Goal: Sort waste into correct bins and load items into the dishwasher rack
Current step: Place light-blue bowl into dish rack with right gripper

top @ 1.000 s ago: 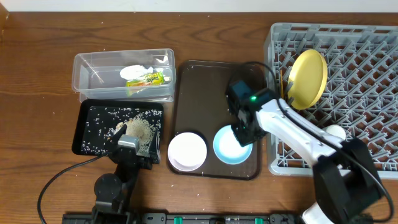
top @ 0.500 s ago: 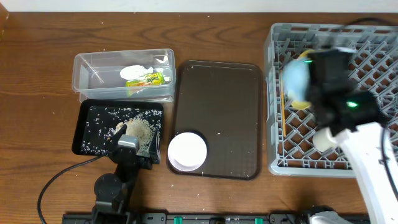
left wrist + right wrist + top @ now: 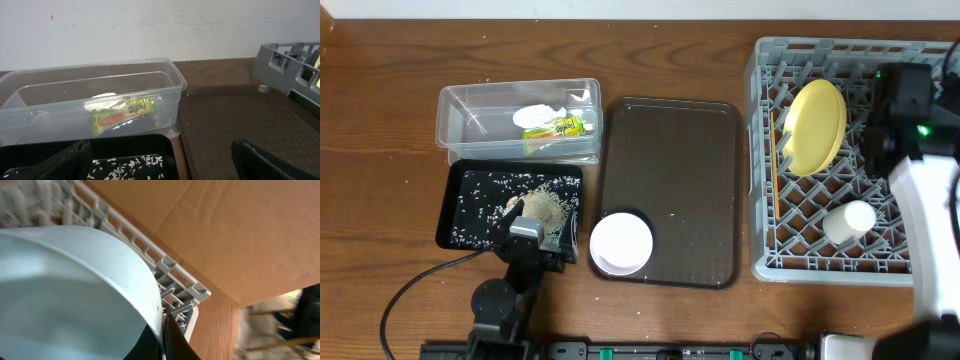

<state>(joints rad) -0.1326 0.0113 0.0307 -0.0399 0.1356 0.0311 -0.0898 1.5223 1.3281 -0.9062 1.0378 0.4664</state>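
The light-blue bowl (image 3: pixel 75 290) hangs in your right gripper (image 3: pixel 164 339) above the far right side of the dishwasher rack (image 3: pixel 757 150). The overhead view hides it under the arm, so go by the right wrist camera. There the jaws pinch the bowl's rim, one dark finger showing against the outer wall, and the bowl is tipped well off level.

Treat it as light and rigid, with a smooth, glossy wall that curves away from the pads. A rim pinch like this looks prone to slipping or swivelling, so lower it gently. Whether it is plastic or ceramic cannot be told, so assume it could chip against the pegs. The rim is the only sensible place to hold it, since the body is too wide and too round.

The rack is a stiff grey lattice of upright pegs with open squares between them. The round yellow plate (image 3: pixel 812 126) stands on edge among them and the small white cup (image 3: pixel 848 221) lies nearer you. The white bowl (image 3: pixel 621 243) sits on the dark-brown serving tray (image 3: pixel 670 150).

Your left gripper (image 3: pixel 160 165) idles with its jaws spread wide and empty, over the black tray (image 3: pixel 455 200) speckled with rice.
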